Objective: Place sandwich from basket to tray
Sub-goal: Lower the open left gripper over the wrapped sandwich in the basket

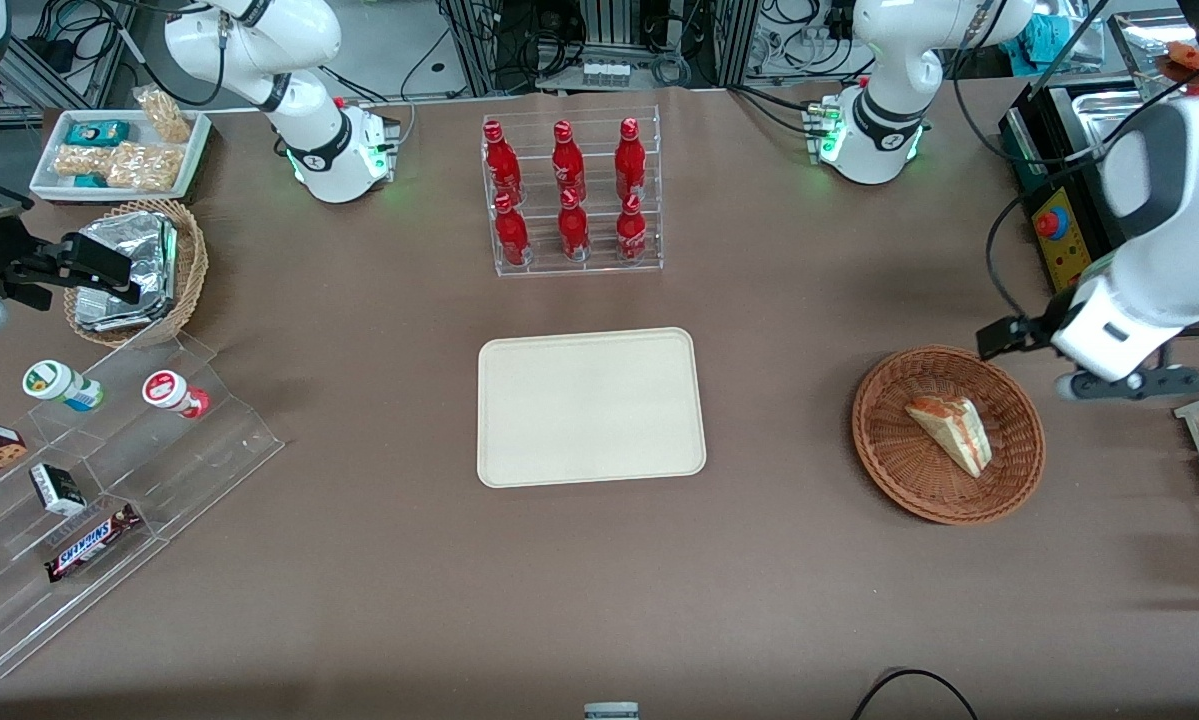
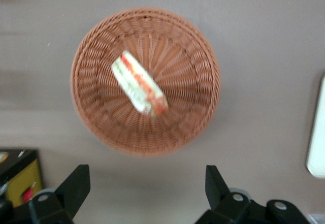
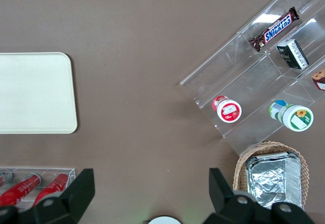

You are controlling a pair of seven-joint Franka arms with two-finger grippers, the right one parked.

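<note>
toward the working arm's end of the brown worktop (image 1: 359, 560) sits the basket (image 1: 1009, 480), a wide, shallow, round piece of reddish-brown woven wicker with a ribbed spiral weave. within it lies the sandwich (image 1: 951, 433), a small triangular wedge of pale bread, its cut side showing red-orange and green layers; it rests roughly at the basket's middle, touching the woven floor. the pincer (image 2: 147, 186) hangs above the worktop just beside the basket's rim, clear of both basket and sandwich; its two black fingers (image 2: 76, 183) stand wide apart and hold nothing.

at mid-worktop lies the tray (image 1: 591, 407), flat, cream-beige, rectangular with rounded corners and a low rim, matte and bare, well apart from the basket. farther from the front camera than the tray stands a clear acrylic rack (image 1: 571, 195) holding six red bottles upright in two rows. toward the parked arm's end are a stepped clear acrylic display (image 1: 129, 480) with small packaged snacks, and a smaller, deeper tan wicker basket (image 1: 187, 275) holding crinkled foil packets.
</note>
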